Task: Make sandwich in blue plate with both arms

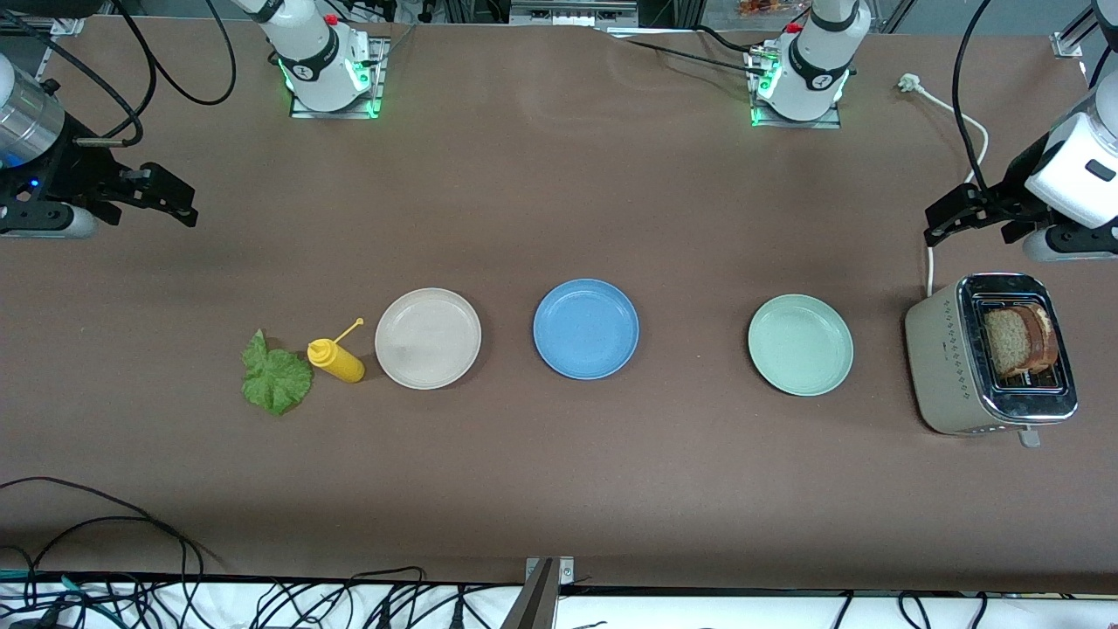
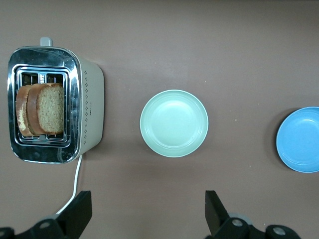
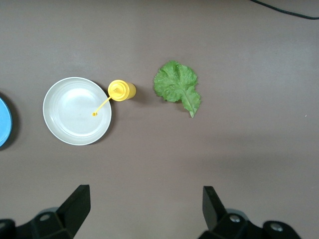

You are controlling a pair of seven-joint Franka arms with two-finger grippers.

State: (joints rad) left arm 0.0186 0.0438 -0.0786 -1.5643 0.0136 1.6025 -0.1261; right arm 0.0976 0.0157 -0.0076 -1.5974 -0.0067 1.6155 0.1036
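Front view: the blue plate [image 1: 585, 328] sits bare mid-table, between a beige plate [image 1: 427, 337] and a green plate [image 1: 800, 344]. The bread [image 1: 1020, 339] stands upright in the toaster [image 1: 990, 364] at the left arm's end; the lettuce [image 1: 274, 376] lies flat at the right arm's end, beside a yellow bottle [image 1: 335, 359]. The left end effector [image 1: 948, 224] hangs over bare table near the toaster, the right end effector [image 1: 175, 196] over bare table at its own end; both wait.

Left wrist view: the left end effector [image 2: 147, 211] is spread wide and empty. Two slices [image 2: 41, 109] lean together in the slot. Bread is light, soft and crumbly, so pinch gently across the top crust.

Right wrist view: the right end effector [image 3: 145, 206] is likewise spread, holding nothing. The leaf [image 3: 177, 86] is thin, limp and tears easily; take it near the stem rib.
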